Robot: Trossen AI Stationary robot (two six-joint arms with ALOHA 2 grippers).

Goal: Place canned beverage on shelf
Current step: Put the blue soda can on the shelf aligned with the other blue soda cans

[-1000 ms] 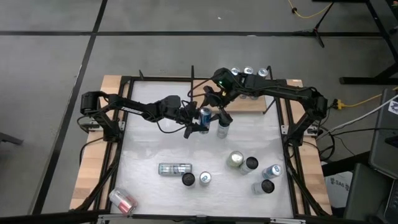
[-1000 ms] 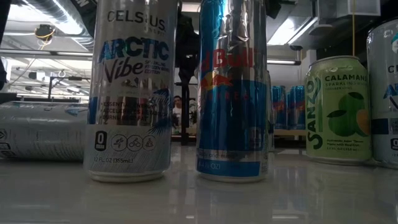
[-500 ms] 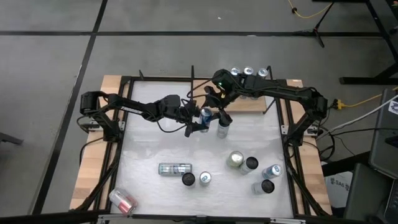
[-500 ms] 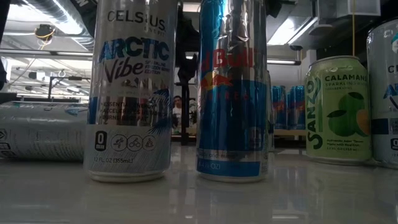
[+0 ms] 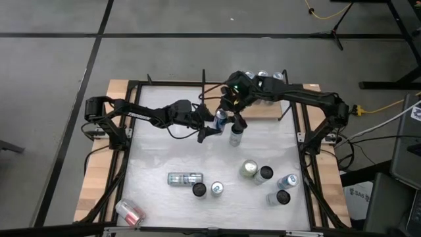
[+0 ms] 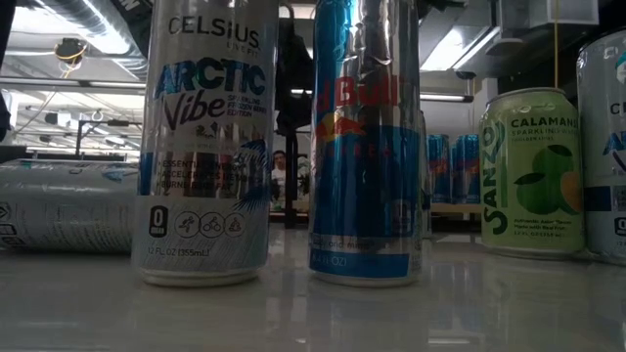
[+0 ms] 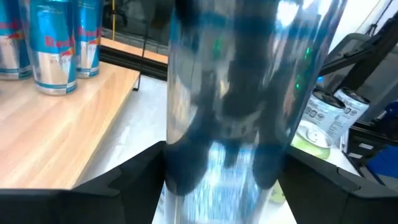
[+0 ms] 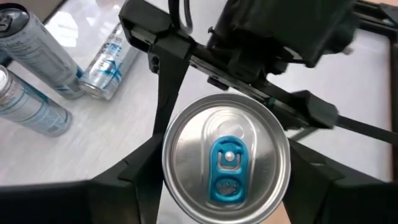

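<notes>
High view: white table (image 5: 158, 158) with both arms meeting just in front of the shelf (image 5: 260, 108), the wooden board at the table's far edge, which carries three cans (image 5: 262, 77) at its back. Right gripper (image 5: 228, 113) is clamped from above on the blue can (image 5: 221, 118), which hangs between the two arms, tilted and clear of the table, not on the shelf. Compared with a second ago the can has shifted slightly toward the shelf and now leans; then it stood upright between both grippers. Left gripper (image 5: 209, 126) has let go since then: fingers spread, flanking the can's lower part, apparently no contact, though the overhead angle is poor for that. A second upright can (image 5: 235, 136) stands just beside the handoff point. Loose cans sit nearer the front: a lying silver one (image 5: 185, 178), a cluster (image 5: 266, 178) to the right, a red one (image 5: 129, 212) off the front-left corner. Right wrist view adds what the overhead cannot: the can's top (image 8: 227, 163) with its blue tab, seated between the right fingers (image 8: 134, 171), the left arm's gripper body beyond it. Left wrist view shows the can (image 7: 233, 99) blurred and filling the gap between the spread left fingers (image 7: 134, 180), with the shelf board (image 7: 62, 134) and three blue cans (image 7: 53, 43) on it behind. Low view shows foreground cans (image 6: 205, 147) and blue cans on the shelf behind; neither gripper is discernible there.
</notes>
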